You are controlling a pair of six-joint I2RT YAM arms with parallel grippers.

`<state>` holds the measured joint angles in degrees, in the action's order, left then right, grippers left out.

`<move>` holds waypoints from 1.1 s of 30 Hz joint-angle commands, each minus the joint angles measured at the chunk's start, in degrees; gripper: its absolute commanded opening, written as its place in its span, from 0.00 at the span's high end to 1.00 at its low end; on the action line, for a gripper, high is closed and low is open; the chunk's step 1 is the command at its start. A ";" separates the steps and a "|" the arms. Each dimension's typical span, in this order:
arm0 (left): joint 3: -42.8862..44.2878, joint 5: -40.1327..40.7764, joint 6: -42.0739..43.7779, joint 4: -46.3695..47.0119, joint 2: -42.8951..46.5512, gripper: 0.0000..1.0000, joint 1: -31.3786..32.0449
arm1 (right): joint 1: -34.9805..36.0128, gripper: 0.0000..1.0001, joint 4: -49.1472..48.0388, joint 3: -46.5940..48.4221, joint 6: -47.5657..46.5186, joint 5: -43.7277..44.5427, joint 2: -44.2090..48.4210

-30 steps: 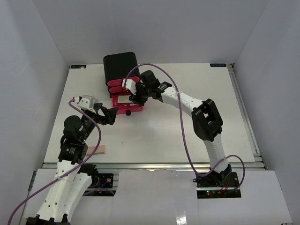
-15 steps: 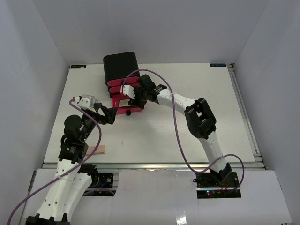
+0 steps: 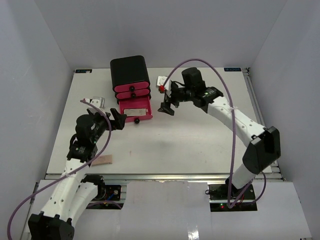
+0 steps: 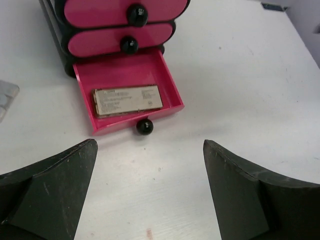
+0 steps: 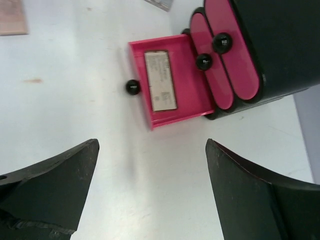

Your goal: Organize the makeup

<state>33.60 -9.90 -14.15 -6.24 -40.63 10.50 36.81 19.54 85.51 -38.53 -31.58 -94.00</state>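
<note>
A flat rectangular compact (image 3: 134, 111) lies in the open bottom pink drawer (image 3: 148, 111) of the black box (image 3: 130, 72). It also shows in the left wrist view (image 4: 127, 101) and the right wrist view (image 5: 161, 81). My left gripper (image 3: 119, 120) (image 4: 150, 150) is open and empty, just left of the drawer's knob. My right gripper (image 3: 166, 105) (image 5: 152, 145) is open and empty, to the right of the drawer. A beige-pink pad (image 3: 104, 160) (image 5: 11, 17) lies near the front left edge. A small grey palette (image 5: 160, 4) (image 4: 5, 97) sits left of the box. No lipsticks or bottles show.
The two upper pink drawers (image 3: 131, 90) are shut. The drawer's black knob (image 3: 136, 120) sticks out toward the front. White walls close in the table on three sides. Bare table (image 3: 200, 140) lies in front of and to the right of the box.
My right gripper has pulled away from the open drawer, up and to the right, and the compact now shows in it. My left wrist has shifted slightly toward the drawer.
</note>
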 commanded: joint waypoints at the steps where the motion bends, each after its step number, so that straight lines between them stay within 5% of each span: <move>1: 4.20 0.72 -6.84 -5.38 -8.89 0.02 -1.62 | -2.72 0.06 2.51 -11.11 3.83 -18.09 9.92; 6: 7.42 0.97 -24.55 -14.89 -16.66 0.02 -2.98 | -6.57 0.04 -2.58 -27.13 4.55 -23.32 19.45; 11: 10.80 8.17 -50.06 -39.72 -20.45 0.02 -3.92 | -15.61 0.10 -15.77 -35.08 15.12 -24.55 27.35; 18: 2.28 14.59 -72.63 -54.95 -10.06 0.02 -4.19 | -16.00 0.10 -19.18 -36.98 20.27 -19.24 27.88; 25: 2.18 22.37 -78.13 -61.52 -11.12 0.02 -4.61 | -16.07 0.10 -22.09 -38.31 20.95 -16.68 29.31; 33: 0.44 24.92 -75.44 -53.51 -17.88 0.02 -9.76 | -16.78 0.10 -22.27 -39.06 20.77 -16.91 29.62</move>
<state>33.44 11.06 -90.06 -63.92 -55.24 4.29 20.62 -0.01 46.96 -18.35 -48.12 -65.86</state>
